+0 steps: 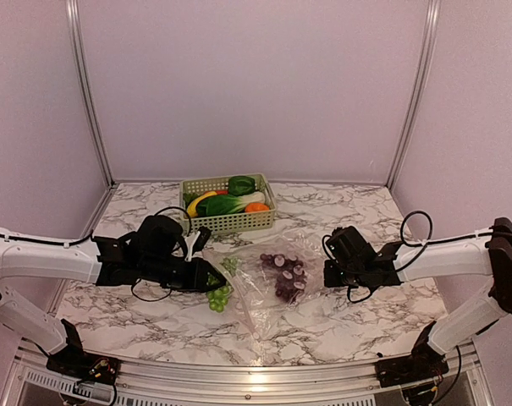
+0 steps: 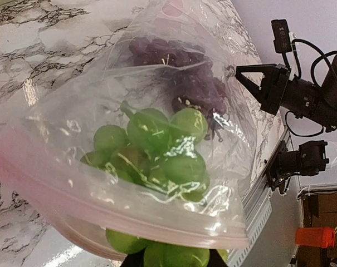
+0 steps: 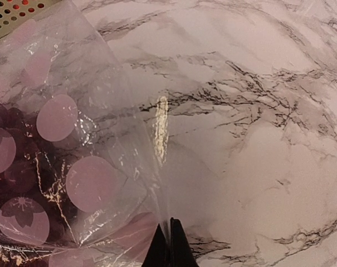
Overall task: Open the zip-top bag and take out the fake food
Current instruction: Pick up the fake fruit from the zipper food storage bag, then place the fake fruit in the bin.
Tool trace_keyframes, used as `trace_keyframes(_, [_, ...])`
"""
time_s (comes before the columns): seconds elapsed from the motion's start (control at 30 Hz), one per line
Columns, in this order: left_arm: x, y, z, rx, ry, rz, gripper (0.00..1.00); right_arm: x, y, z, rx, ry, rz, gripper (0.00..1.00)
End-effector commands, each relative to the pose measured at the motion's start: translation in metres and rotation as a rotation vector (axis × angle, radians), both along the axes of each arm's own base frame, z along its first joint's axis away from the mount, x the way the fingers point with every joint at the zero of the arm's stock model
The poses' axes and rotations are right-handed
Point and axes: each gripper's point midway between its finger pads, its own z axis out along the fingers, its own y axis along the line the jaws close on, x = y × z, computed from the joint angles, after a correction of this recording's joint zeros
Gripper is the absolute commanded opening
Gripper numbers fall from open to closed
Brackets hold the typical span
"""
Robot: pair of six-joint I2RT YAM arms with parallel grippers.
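The clear zip-top bag [image 1: 264, 311] lies at the table's middle, its pink zip strip [image 2: 129, 207] facing my left arm. A purple grape bunch [image 1: 283, 276] sits inside it. A green grape bunch [image 2: 168, 150] lies in the bag's open mouth, partly outside, and my left gripper [image 1: 211, 279] is shut on its near end [image 2: 174, 257]. My right gripper [image 3: 171, 247] is shut on the bag's thin film at its right edge, fingertips pressed together. In the left wrist view the right gripper [image 2: 243, 78] shows just past the bag. Other fake food lies in the basket.
A pale green lattice basket [image 1: 230, 222] stands at the back centre, holding orange, yellow, red and green leafy pieces. Its corner [image 3: 12, 14] shows in the right wrist view. Pale walls close the back and sides. The table's near metal edge [image 2: 263, 194] runs close to the bag.
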Motion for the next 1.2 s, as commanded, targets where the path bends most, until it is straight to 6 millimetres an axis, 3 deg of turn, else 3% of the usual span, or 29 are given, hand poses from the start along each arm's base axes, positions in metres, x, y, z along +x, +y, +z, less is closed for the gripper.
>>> trace_keyframes(0.0, [-0.021, 0.016, -0.005, 0.021, 0.044, -0.047, 0.25, 0.006, 0.006, 0.01, 0.012, -0.02, -0.008, 0.0])
trace_keyframes(0.13, [-0.034, 0.028, -0.003, 0.023, 0.058, -0.059, 0.25, 0.007, 0.009, 0.013, 0.019, -0.021, 0.004, 0.0])
trace_keyframes(0.4, [-0.042, 0.059, 0.015, 0.053, 0.043, 0.009, 0.25, 0.006, 0.014, 0.016, 0.035, -0.02, 0.021, 0.02])
trace_keyframes(0.6, [-0.04, 0.074, 0.043, 0.019, -0.006, 0.079, 0.26, 0.006, 0.016, 0.018, 0.043, -0.022, 0.028, 0.02])
trace_keyframes(0.73, [-0.026, 0.081, 0.074, -0.016, -0.087, 0.153, 0.25, 0.006, 0.017, 0.02, 0.049, -0.026, 0.035, 0.02])
trace_keyframes(0.93, [0.009, 0.087, 0.105, -0.025, -0.185, 0.257, 0.25, 0.005, 0.019, 0.023, 0.052, -0.027, 0.042, 0.02])
trace_keyframes(1.17, [0.082, 0.086, 0.121, 0.026, -0.293, 0.344, 0.25, 0.001, 0.021, 0.03, 0.089, -0.052, 0.043, 0.05])
